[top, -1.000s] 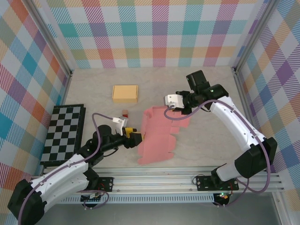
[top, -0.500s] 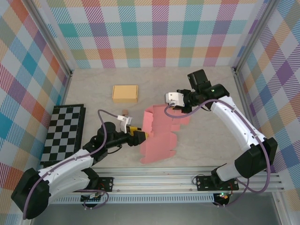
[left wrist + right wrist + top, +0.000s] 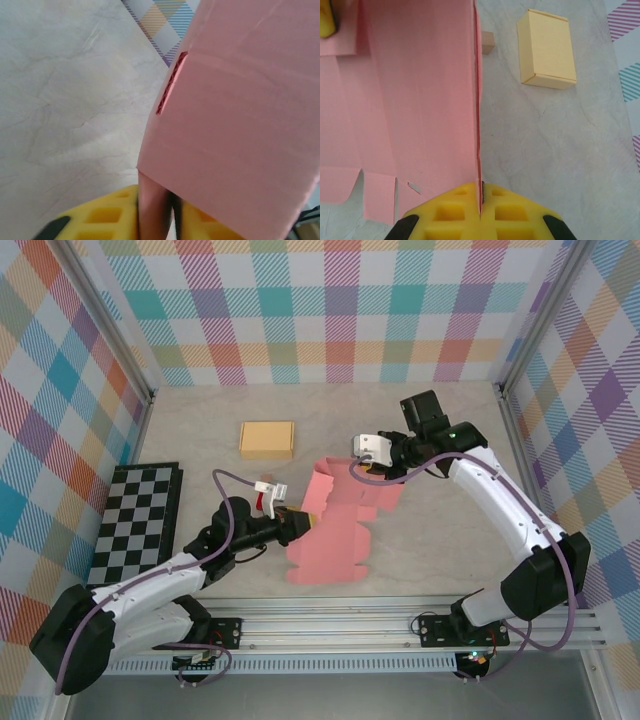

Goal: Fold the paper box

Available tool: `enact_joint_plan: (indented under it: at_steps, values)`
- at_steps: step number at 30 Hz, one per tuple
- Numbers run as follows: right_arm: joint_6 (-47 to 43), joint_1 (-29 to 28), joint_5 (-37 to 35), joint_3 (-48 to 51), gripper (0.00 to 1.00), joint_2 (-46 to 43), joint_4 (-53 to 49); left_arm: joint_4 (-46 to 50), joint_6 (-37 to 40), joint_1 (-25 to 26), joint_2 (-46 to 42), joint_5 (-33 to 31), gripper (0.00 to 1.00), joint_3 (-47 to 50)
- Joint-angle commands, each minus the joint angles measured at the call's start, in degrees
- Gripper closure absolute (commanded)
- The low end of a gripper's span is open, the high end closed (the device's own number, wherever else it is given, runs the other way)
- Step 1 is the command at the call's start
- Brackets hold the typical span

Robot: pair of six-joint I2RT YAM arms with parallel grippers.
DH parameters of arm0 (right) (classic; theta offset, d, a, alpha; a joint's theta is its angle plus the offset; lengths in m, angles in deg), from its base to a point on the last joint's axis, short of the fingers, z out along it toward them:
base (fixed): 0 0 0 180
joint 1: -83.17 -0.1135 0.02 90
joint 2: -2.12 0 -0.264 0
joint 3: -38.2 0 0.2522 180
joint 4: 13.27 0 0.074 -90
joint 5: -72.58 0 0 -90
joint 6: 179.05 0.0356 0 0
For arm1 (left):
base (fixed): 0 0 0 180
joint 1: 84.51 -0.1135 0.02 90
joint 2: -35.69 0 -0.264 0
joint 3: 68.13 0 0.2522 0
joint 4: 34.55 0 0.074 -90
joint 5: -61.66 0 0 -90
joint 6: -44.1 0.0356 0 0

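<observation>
The pale marbled table (image 3: 430, 555) carries everything else, and over its middle both grippers hold up the pink paper box (image 3: 335, 540), mostly unfolded, with one panel standing upright along its left side. Over at the table's left edge sits the checkerboard mat (image 3: 135, 525). Behind the pink sheet, well apart, rests a closed tan box (image 3: 267, 439). The left gripper (image 3: 157, 202) is clamped on the pink card, and the right gripper (image 3: 481, 192) pinches the pink box's back edge between pressed-together pads. A small brown block (image 3: 487, 42) stands just beside the raised panel.
</observation>
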Motion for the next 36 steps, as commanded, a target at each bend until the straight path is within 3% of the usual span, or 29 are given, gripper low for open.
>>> enact_joint_plan:
  at_steps: [1, 5, 6, 8, 10, 11, 12, 18, 24, 31, 36]
  values:
    - [2.2, -1.0, 7.7, 1.3, 1.0, -1.9, -0.3, -4.2, -0.4, 0.5, -0.5, 0.1, 0.99, -2.6]
    - [1.8, -0.7, 6.1, 1.2, 1.0, -2.1, -0.6, -0.6, 1.4, 0.6, -3.9, -2.6, 1.0, -1.8]
    - [1.4, -0.6, 5.8, 1.2, 1.0, -2.3, -0.8, 1.5, 2.0, 0.6, -5.2, -3.9, 0.93, -1.7]
    - [0.8, -0.4, 4.9, 0.9, 1.0, -2.5, -1.1, 6.3, 3.2, 0.6, -8.0, -7.0, 0.67, -1.8]
    - [-0.3, -0.2, 3.6, 0.6, 1.0, -2.6, -1.8, 11.6, 5.2, 0.6, -11.5, -10.8, 0.33, -2.1]
    - [-1.1, -0.2, 2.6, 0.5, 1.0, -2.6, -1.9, 15.4, 6.7, 0.6, -13.7, -12.8, 0.25, -2.5]
    - [-2.0, -0.2, 1.3, 0.6, 1.0, -2.7, -1.9, 18.6, 8.6, 0.5, -15.7, -14.6, 0.23, -2.9]
    - [-7.5, -0.4, -4.8, 4.3, 1.0, -4.5, 3.3, 29.7, 14.7, 0.5, -25.7, -22.7, 0.22, -5.3]
    - [-16.8, -3.4, -8.4, 17.0, 1.0, -11.3, 17.9, 29.4, 14.5, 0.5, -27.3, -28.8, 0.26, -4.3]
    - [-20.9, -7.3, -16.5, 29.7, 1.0, -14.8, 35.9, 24.5, 13.8, 0.5, -21.9, -27.0, 0.27, -1.6]
    - [-24.1, -10.1, -23.2, 35.8, 1.0, -14.5, 46.2, 20.0, 14.5, 0.5, -15.5, -21.3, 0.3, -0.1]
